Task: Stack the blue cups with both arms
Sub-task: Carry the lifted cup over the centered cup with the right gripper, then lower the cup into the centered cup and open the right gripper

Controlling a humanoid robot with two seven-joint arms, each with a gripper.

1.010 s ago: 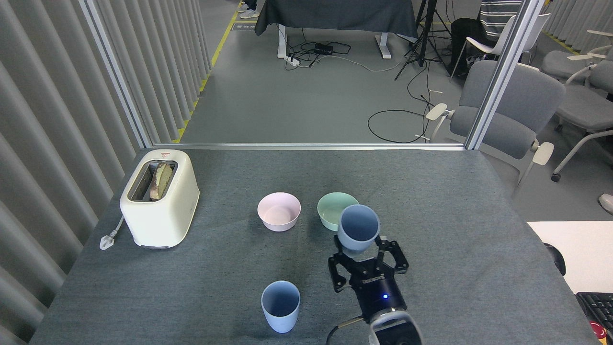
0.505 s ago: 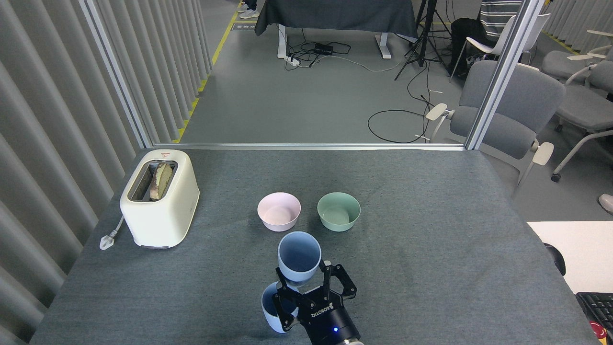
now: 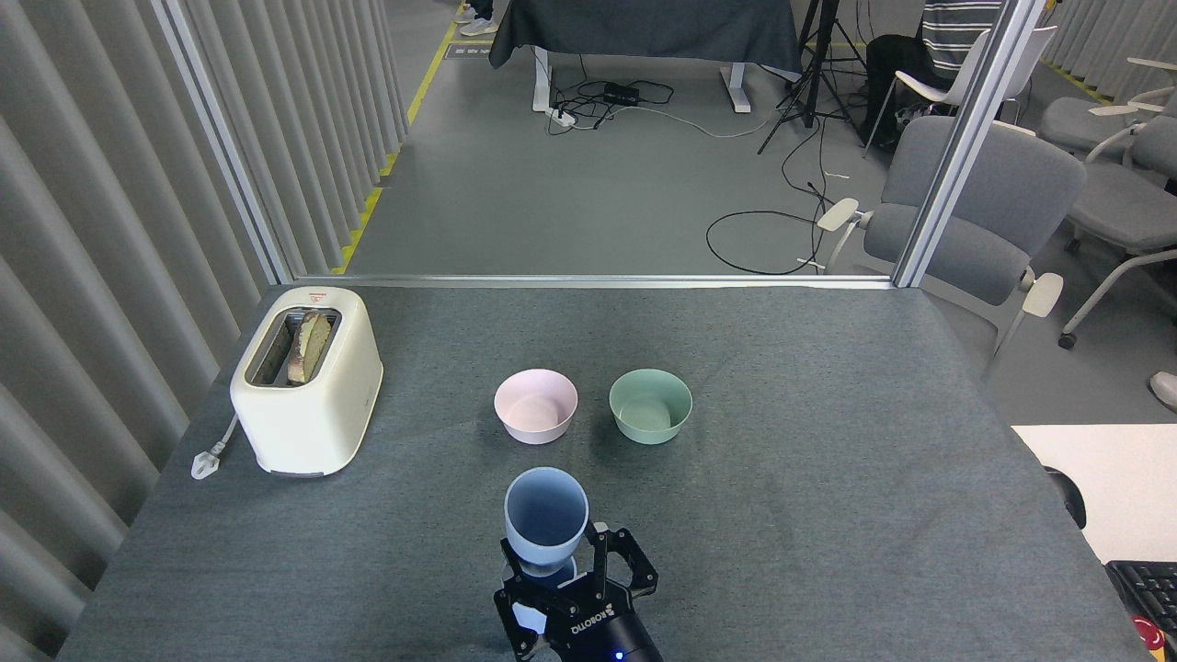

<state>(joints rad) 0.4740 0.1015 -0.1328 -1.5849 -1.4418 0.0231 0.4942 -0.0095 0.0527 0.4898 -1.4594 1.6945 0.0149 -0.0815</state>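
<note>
One blue cup (image 3: 545,513) is held upright near the table's front edge, low in the head view, with my right gripper (image 3: 553,554) shut on its lower part. It hangs right over the second blue cup (image 3: 554,577). That cup stands on the table, and only slivers of it show beneath the held cup and between the black fingers (image 3: 599,550). I cannot tell whether the two cups touch. My left gripper is out of view.
A pink bowl (image 3: 535,405) and a mint-green bowl (image 3: 650,405) stand side by side just behind the cups. A cream toaster (image 3: 306,377) with bread in it sits at the left with its plug (image 3: 208,458). The grey table (image 3: 828,478) stretches to the right.
My right gripper has carried the blue cup from in front of the green bowl leftward and toward the front edge. It now hangs over the other cup and hides most of it.
</note>
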